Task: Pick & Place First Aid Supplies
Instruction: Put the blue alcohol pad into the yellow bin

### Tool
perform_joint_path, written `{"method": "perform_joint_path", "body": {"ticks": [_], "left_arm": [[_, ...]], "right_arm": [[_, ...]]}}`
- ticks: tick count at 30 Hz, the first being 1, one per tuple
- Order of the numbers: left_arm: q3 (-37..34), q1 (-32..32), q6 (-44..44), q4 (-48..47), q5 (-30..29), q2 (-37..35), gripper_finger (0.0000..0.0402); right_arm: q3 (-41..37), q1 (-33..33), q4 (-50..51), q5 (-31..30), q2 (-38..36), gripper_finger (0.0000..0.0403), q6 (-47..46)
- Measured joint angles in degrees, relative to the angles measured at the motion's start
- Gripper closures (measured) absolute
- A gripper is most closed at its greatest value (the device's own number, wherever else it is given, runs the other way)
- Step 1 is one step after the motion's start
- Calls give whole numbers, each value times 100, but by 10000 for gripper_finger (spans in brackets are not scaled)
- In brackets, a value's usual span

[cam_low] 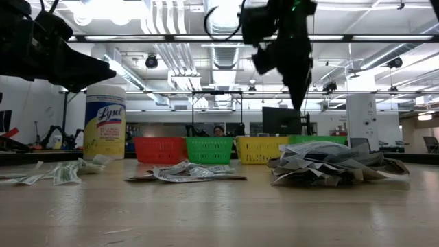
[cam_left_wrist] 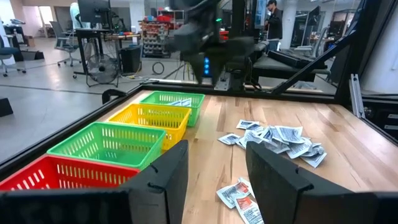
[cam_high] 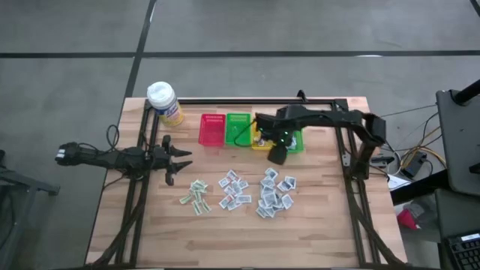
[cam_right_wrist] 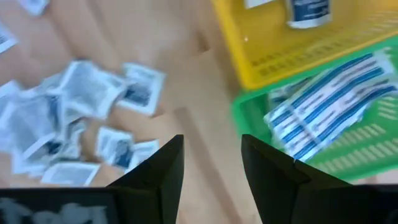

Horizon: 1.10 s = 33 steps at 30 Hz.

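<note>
The first aid supplies, small white packets, lie flat on the wooden table in three loose piles: left (cam_high: 196,196), middle (cam_high: 234,190) and right (cam_high: 275,195). A few more lie inside the yellow basket (cam_right_wrist: 298,43) and the far-right green basket (cam_right_wrist: 329,118). My right gripper (cam_high: 277,155) hangs above the near rim of these two baskets, pointing down. Its fingers (cam_right_wrist: 211,162) are open with nothing between them. My left gripper (cam_high: 176,159) waits at the table's left side, level and open (cam_left_wrist: 214,174), and empty.
A row of baskets stands at the back: red (cam_high: 212,129), green (cam_high: 238,127), yellow (cam_high: 262,139) and a second green one (cam_high: 296,144). A yellow bottle with a white cap (cam_high: 163,101) is at the far left corner. Bare wood lies along the near edge.
</note>
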<state>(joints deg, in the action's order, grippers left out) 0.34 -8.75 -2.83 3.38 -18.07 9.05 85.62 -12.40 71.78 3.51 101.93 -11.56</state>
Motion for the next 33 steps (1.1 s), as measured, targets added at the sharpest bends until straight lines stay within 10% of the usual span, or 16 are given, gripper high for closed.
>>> {"method": "perform_joint_path", "body": {"ticks": [15, 33], "left_arm": [[0, 0, -3, 0, 1, 19, 243], [0, 0, -20, 0, 18, 27, 243]], "right_arm": [[-1337, 1765, -1067, -3, -1202, 261, -135], [-3161, 1864, -3039, -66, -1238, 269, -137]]}}
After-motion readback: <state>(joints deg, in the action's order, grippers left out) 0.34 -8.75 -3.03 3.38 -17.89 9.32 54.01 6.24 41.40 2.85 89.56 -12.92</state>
